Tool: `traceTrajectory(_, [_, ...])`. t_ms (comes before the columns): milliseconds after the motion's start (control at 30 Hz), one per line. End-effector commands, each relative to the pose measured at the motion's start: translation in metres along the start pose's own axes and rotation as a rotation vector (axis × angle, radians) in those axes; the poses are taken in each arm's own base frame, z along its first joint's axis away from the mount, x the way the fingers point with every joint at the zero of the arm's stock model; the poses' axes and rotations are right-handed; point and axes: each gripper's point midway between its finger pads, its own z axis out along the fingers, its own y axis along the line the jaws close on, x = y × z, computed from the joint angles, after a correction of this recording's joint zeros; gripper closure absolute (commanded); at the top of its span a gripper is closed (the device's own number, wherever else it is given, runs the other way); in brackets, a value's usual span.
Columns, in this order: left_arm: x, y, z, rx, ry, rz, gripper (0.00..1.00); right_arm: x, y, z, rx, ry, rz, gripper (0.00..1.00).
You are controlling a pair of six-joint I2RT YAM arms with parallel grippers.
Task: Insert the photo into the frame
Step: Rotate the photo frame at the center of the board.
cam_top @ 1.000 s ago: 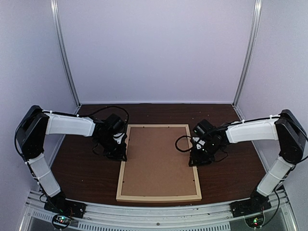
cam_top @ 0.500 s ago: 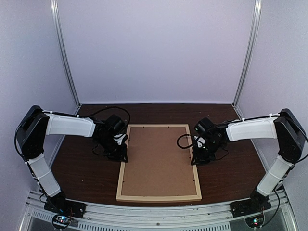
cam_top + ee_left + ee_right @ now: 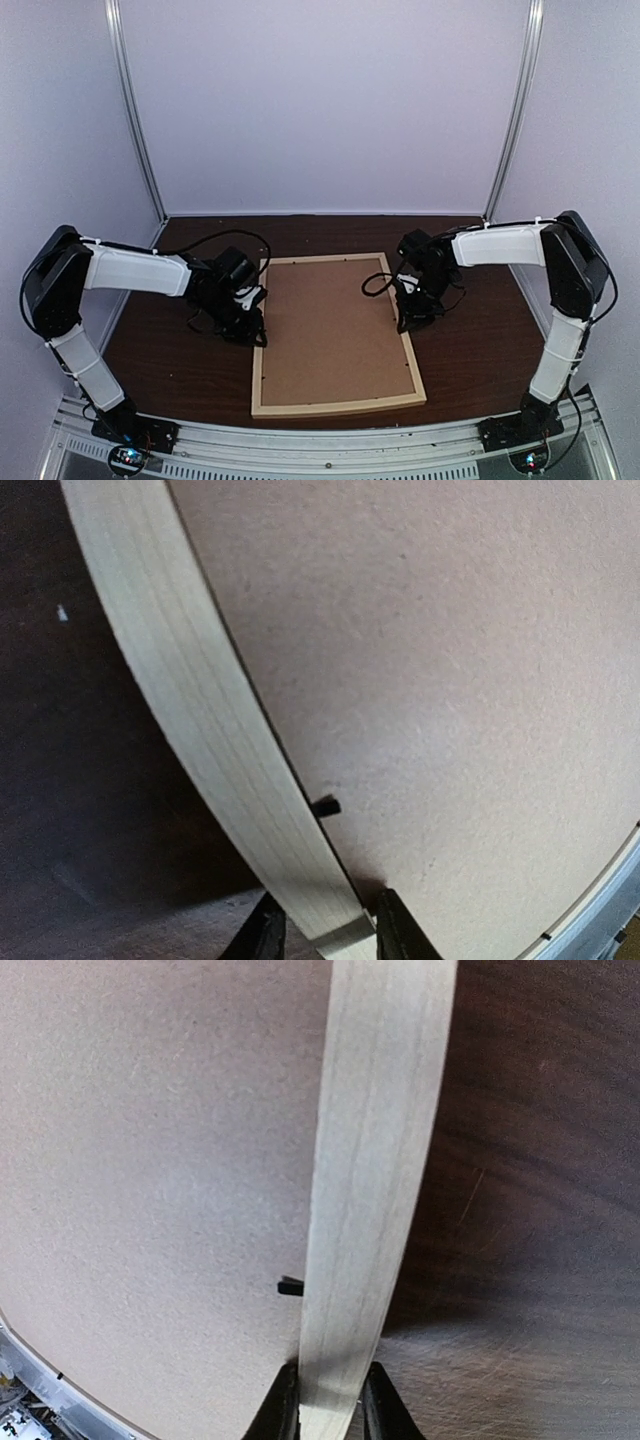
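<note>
Our left hand is clamped on the left side strip of the frame. One finger sits on the outer face and the other on the inner edge, beside the brown backing board. Our right hand pinches the opposite strip in the same way, just short of a small black tab that pins the board down.

We judge that gripping both long sides at once gives even control, so the frame can be shifted or turned without twisting. It lies back-up on the dark worktop between our two arms, a little askew, with the board filling its opening. We cannot tell whether it is raised off the surface.

The photo shows in none of our views. It may lie under the board, but we cannot confirm that.
</note>
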Motion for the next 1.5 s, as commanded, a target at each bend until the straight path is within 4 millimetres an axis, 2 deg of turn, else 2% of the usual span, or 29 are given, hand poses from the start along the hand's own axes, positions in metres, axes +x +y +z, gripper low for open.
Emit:
traceTrajectory(0, [0.033,-0.055,0.007,0.163,0.085,0.128,0.68,-0.043,-0.037,0.028,0.149,-0.064,-0.1,0.9])
traceTrajectory(167, [0.052,-0.096,0.008,0.237,0.124,0.261,0.7,-0.068,-0.046,0.025,0.189,-0.071,-0.119,0.86])
traceTrajectory(367, [0.068,-0.134,0.0,0.29,0.173,0.451,0.7,-0.11,-0.056,0.005,0.231,-0.125,-0.125,0.78])
traceTrajectory(500, [0.065,-0.142,-0.015,0.294,0.158,0.529,0.68,-0.131,-0.056,-0.021,0.225,-0.188,-0.11,0.62])
traceTrajectory(633, [0.045,-0.137,-0.03,0.192,0.086,0.595,0.57,-0.133,-0.058,-0.051,0.238,-0.246,-0.099,0.46])
traceTrajectory(800, [0.005,-0.13,-0.048,0.056,-0.036,0.651,0.31,-0.114,-0.057,-0.081,0.226,-0.31,-0.072,0.38])
traceTrajectory(967, [-0.049,-0.109,-0.063,-0.033,-0.14,0.616,0.03,-0.073,-0.059,-0.102,0.199,-0.347,-0.031,0.23])
traceTrajectory(1100, [-0.097,-0.08,-0.074,-0.043,-0.192,0.549,0.02,-0.034,-0.06,-0.12,0.169,-0.384,0.003,0.21])
traceTrajectory(1200, [-0.131,-0.063,-0.079,-0.066,-0.23,0.551,0.02,-0.005,-0.064,-0.124,0.162,-0.389,0.036,0.2])
traceTrajectory(1367, [-0.178,-0.023,-0.061,-0.087,-0.245,0.487,0.02,0.038,-0.072,-0.118,0.141,-0.377,0.101,0.13])
traceTrajectory(1467, [-0.206,-0.003,-0.043,-0.106,-0.242,0.482,0.02,0.061,-0.07,-0.101,0.087,-0.349,0.141,0.1])
